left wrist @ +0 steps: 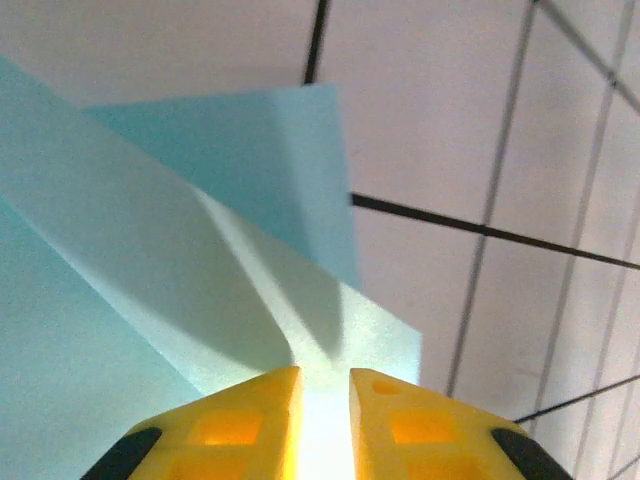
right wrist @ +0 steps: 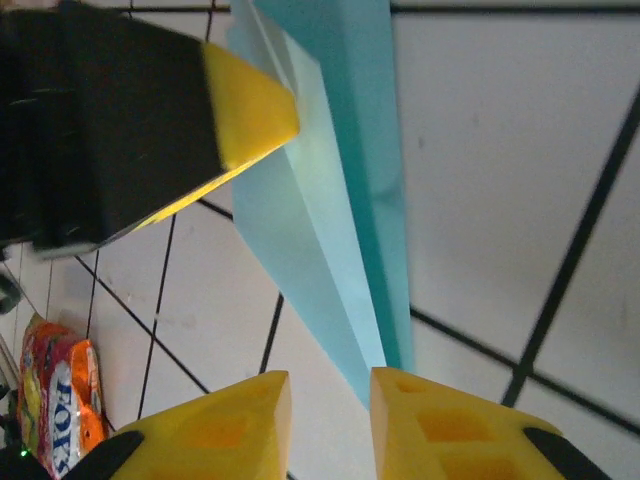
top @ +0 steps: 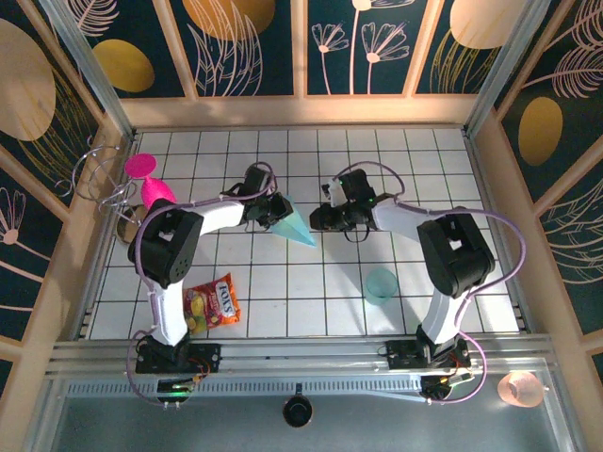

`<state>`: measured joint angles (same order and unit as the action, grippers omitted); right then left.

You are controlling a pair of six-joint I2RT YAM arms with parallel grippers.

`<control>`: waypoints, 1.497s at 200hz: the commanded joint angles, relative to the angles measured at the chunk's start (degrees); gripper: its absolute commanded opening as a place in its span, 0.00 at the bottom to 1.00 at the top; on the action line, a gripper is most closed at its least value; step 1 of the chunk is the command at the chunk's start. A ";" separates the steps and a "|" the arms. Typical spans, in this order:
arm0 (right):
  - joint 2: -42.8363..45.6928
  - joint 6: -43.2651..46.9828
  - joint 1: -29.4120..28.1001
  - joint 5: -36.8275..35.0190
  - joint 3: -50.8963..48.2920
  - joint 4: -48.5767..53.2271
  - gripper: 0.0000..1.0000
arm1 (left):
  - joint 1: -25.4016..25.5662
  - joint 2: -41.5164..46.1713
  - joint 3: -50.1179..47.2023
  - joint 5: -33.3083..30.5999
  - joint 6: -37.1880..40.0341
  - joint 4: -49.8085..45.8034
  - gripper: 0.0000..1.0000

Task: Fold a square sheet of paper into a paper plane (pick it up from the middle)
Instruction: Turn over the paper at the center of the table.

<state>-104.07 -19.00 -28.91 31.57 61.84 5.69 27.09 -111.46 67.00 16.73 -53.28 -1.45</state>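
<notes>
From above, the narrow light-blue paper plane (top: 294, 224) sits beyond and left of the round translucent teal cup (top: 381, 284), between my left hand (top: 270, 209) and right hand (top: 318, 218). Folding looks finished, I judge, and next my right hand closes on the plane.

Left wrist: my fingers (left wrist: 245, 425) are barely parted with paper between them, and I cannot tell if they grip it.

Right wrist: the hand is slightly open, the plane's nose at its mouth, unheld.

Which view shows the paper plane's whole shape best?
Top external: the paper plane shows nearly whole, a pointed dart between the arms. Left wrist gives close-up folded layers; right wrist, its narrow pointed end.
</notes>
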 commanded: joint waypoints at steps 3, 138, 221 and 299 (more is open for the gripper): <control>-4.77 -0.99 0.28 0.34 3.99 -2.18 0.30 | -1.42 5.71 -2.65 -2.21 -2.16 2.18 0.26; -16.95 7.11 0.33 9.49 15.74 -0.57 0.21 | -4.07 11.13 -19.10 2.91 -11.65 19.70 0.43; -9.61 -0.94 3.07 14.23 12.56 -10.88 0.02 | -4.06 17.36 -20.26 4.94 -10.32 24.68 0.45; -0.78 -23.31 5.50 21.68 3.68 -31.76 0.01 | -3.30 19.73 -20.74 13.62 -12.44 40.00 0.55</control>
<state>-107.13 -32.71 -23.70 49.12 68.07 -16.80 23.16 -92.18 46.13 26.26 -64.84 31.59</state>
